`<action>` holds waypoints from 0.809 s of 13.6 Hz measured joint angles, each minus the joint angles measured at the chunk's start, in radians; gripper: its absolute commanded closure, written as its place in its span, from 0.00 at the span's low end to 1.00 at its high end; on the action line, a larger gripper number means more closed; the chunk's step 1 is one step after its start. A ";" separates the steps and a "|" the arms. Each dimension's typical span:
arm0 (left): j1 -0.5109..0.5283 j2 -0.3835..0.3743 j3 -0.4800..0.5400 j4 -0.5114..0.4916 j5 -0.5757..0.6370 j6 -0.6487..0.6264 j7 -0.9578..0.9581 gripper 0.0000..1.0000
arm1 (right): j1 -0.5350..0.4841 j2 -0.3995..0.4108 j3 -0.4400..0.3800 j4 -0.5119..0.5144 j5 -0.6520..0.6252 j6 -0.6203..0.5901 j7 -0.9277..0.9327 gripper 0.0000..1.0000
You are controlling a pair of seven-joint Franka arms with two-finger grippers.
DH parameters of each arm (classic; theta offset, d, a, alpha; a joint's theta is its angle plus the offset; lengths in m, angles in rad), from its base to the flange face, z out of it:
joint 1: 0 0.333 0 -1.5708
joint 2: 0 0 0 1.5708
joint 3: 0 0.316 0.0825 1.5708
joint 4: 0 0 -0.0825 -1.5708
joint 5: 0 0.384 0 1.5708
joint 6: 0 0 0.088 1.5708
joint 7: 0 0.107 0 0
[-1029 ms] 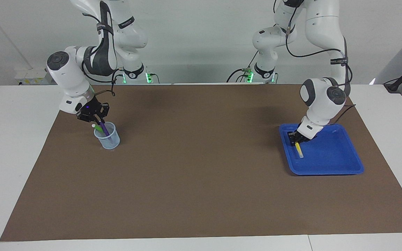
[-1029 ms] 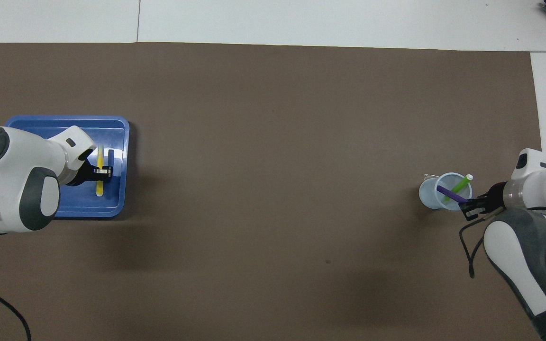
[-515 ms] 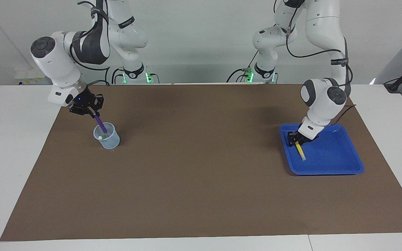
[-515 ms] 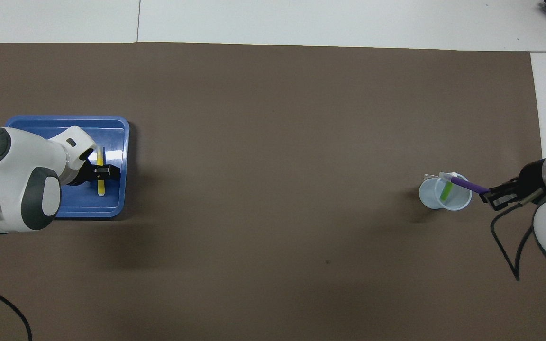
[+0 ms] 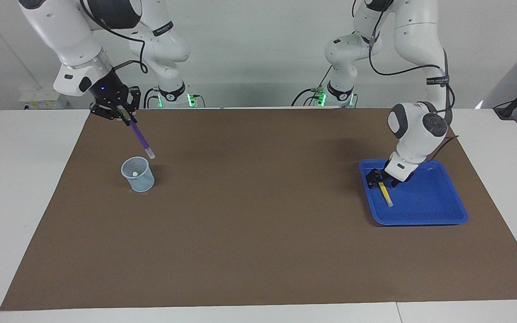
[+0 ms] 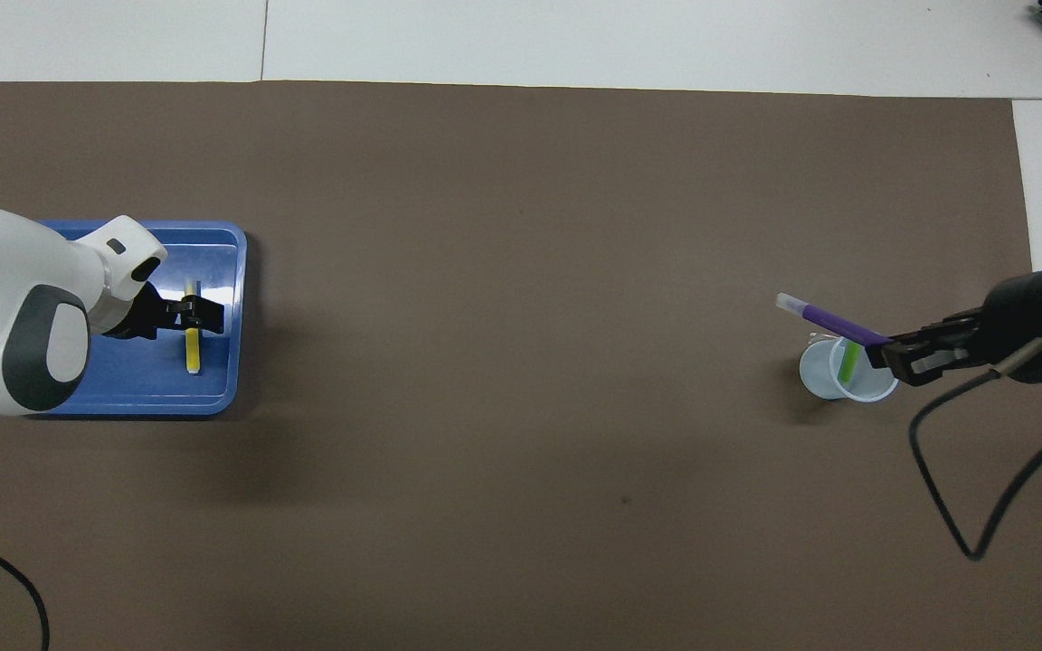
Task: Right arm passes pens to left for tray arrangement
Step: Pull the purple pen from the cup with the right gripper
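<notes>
Right gripper [image 5: 124,117] clamps purple pen [image 5: 141,139] above cup [image 5: 138,174] for handover; left gripper [image 5: 378,178], parted, over yellow pen [image 5: 386,194] in tray [image 5: 424,202].

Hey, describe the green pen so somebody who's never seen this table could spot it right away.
Start at the brown mat and go to the right arm's end, where a small pale blue cup stands alone. The green pen leans inside that cup. The purple pen hangs above it in the right end effector, and the yellow pen lies in the blue tray.
</notes>
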 measured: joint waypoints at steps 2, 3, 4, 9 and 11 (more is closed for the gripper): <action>0.000 -0.009 -0.003 0.086 -0.047 -0.112 -0.038 0.00 | 0.003 0.002 0.095 -0.001 0.020 0.073 0.148 1.00; -0.001 -0.023 -0.008 0.108 -0.075 -0.139 -0.072 0.00 | 0.007 0.002 0.140 -0.001 0.034 0.107 0.229 1.00; -0.004 -0.041 -0.016 0.115 -0.105 -0.157 -0.121 0.00 | 0.014 0.002 0.176 -0.001 0.050 0.130 0.305 1.00; -0.112 -0.165 -0.044 0.119 -0.222 -0.254 -0.496 0.00 | 0.113 0.003 0.196 -0.007 0.130 0.236 0.525 1.00; -0.127 -0.199 -0.043 0.119 -0.390 -0.320 -0.584 0.03 | 0.164 0.004 0.197 -0.022 0.130 0.267 0.593 1.00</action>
